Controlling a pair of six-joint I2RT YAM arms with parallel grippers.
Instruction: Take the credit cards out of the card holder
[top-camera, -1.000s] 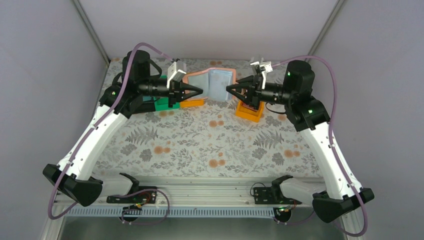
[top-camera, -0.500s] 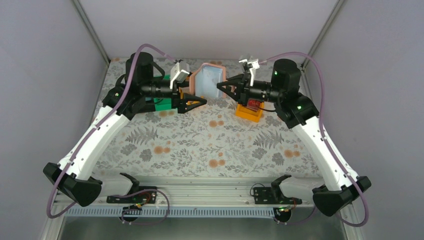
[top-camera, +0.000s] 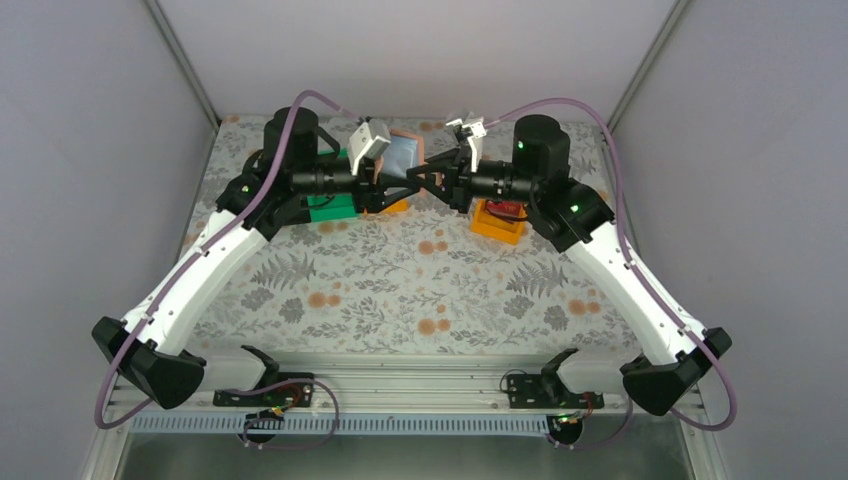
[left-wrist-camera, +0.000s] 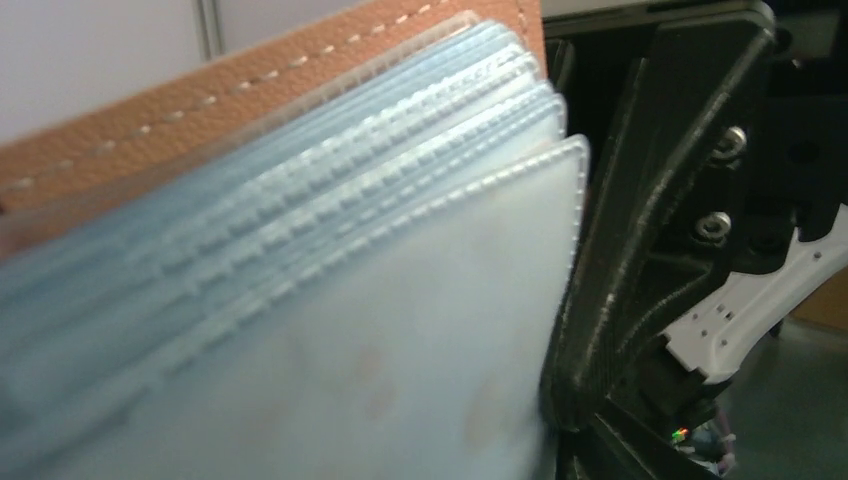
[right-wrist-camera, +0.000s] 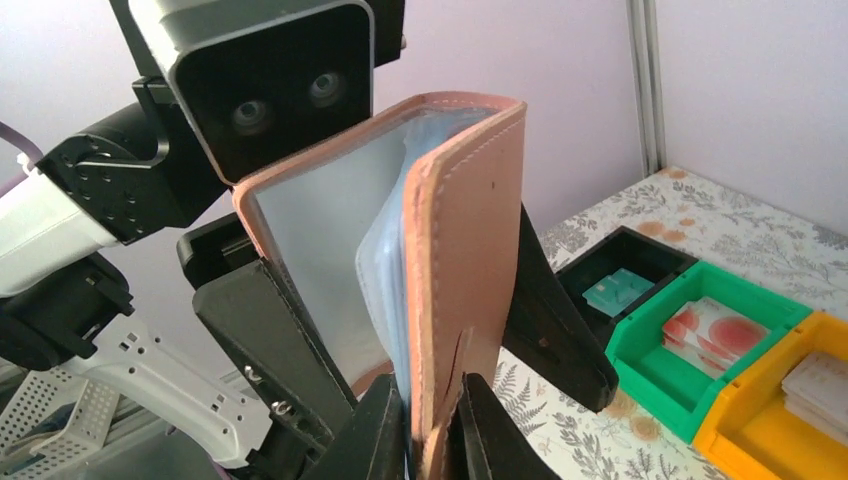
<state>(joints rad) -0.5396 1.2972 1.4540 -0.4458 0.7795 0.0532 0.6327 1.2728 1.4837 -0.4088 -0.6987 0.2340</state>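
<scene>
Floral cloth covers the table, grey walls all round, and both arms are reaching in to meet at the far middle. The card holder is up in the air between them, well off the cloth and standing upright. The right gripper has it: its fingers are pinched tight on the bottom edge of the pinkish-brown cover. The holder is partly open, pale blue sleeves fanned out inside, blurred and filling the left wrist view. Can't tell whether any sleeve has a card in it.

Over to the left gripper. Its black fingers are spread apart, one on each side of the holder, straddling it. Whether they touch the covers, I can't say.

Down on the table, on the left arm's side, three bins sit in a row: a black bin with a teal card in it, a green bin with a pink-and-white card, and a yellow bin with pale cards. On the right arm's side, an orange bin holds a dark red card.
</scene>
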